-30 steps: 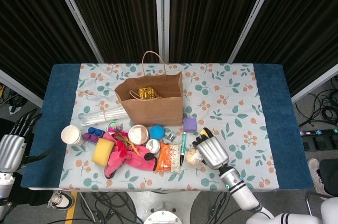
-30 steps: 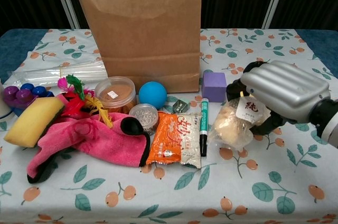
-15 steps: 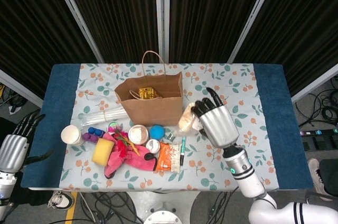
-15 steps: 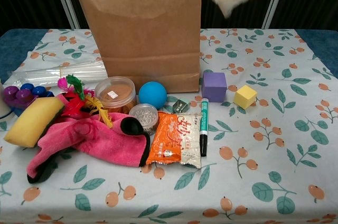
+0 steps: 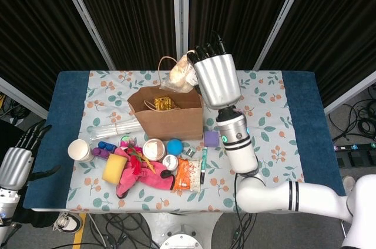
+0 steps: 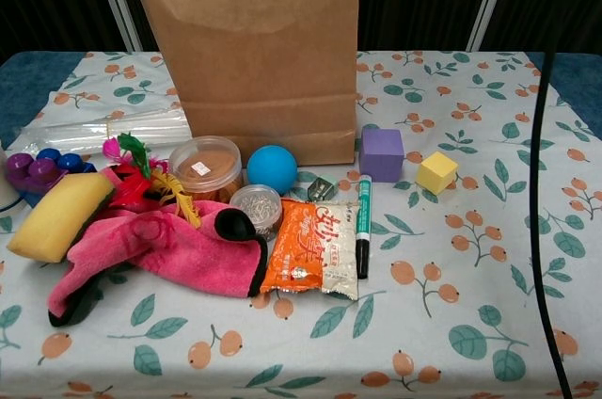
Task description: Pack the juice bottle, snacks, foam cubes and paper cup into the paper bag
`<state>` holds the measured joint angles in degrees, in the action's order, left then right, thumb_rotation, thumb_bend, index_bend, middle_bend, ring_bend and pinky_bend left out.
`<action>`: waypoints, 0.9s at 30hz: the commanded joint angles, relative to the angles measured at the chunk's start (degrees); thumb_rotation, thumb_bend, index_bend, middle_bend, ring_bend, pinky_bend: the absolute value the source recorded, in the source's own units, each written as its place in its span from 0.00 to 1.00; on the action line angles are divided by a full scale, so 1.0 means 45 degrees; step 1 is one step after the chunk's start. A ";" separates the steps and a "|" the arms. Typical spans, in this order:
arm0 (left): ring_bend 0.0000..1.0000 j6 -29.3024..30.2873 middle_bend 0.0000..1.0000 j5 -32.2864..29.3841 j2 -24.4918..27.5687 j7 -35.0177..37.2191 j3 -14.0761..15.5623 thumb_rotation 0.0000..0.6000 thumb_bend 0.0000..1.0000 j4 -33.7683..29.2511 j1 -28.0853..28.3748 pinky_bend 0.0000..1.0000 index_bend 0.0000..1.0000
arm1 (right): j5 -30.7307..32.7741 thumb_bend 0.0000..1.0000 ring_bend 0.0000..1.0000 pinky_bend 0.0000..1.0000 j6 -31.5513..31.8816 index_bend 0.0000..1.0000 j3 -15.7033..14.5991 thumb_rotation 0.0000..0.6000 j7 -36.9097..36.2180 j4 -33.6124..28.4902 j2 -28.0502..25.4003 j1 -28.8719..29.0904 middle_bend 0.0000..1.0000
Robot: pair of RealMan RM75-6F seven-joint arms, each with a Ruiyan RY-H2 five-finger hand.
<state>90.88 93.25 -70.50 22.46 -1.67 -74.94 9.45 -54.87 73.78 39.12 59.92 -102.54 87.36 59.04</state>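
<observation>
The right hand (image 5: 215, 76) is raised above the open paper bag (image 5: 167, 117), its fingers (image 5: 202, 53) grasping a clear-wrapped snack (image 5: 181, 73) that hangs over the bag's far rim beside the handle. A gold-wrapped item (image 5: 164, 104) lies inside the bag. The left hand (image 5: 16, 164) sits off the table's left edge, fingers spread and holding nothing. On the floral table (image 6: 451, 324), a purple foam cube (image 6: 381, 153) and a yellow foam cube (image 6: 436, 172) sit just right of the bag's base, near a green marker (image 6: 362, 225). An orange snack packet (image 6: 313, 248) lies in front, next to a pink cloth (image 6: 160, 253). The paper cup (image 5: 80, 150) stands at the far left.
</observation>
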 commanded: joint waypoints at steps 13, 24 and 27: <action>0.06 -0.0057 0.10 -0.0211 0.0031 0.0227 -0.0061 1.00 0.09 0.0184 -0.0041 0.16 0.13 | 0.1758 0.26 0.39 0.18 0.0212 0.63 -0.1711 1.00 0.0519 0.2807 0.2203 0.2011 0.55; 0.06 -0.0045 0.10 -0.0214 -0.0018 0.0268 -0.0045 1.00 0.09 0.0231 -0.0065 0.16 0.13 | 0.3546 0.00 0.08 0.00 -0.0247 0.18 -0.1986 1.00 0.0982 0.1937 0.1587 0.2131 0.25; 0.06 -0.0033 0.10 -0.0228 0.0010 0.0278 -0.0052 1.00 0.09 0.0235 -0.0077 0.16 0.13 | 0.3439 0.00 0.03 0.00 -0.0264 0.07 -0.2092 1.00 0.0803 0.1884 0.1438 0.2209 0.20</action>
<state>90.73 92.23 -70.47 23.70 -1.90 -73.88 9.11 -39.15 72.70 29.92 63.79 -93.96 94.07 68.79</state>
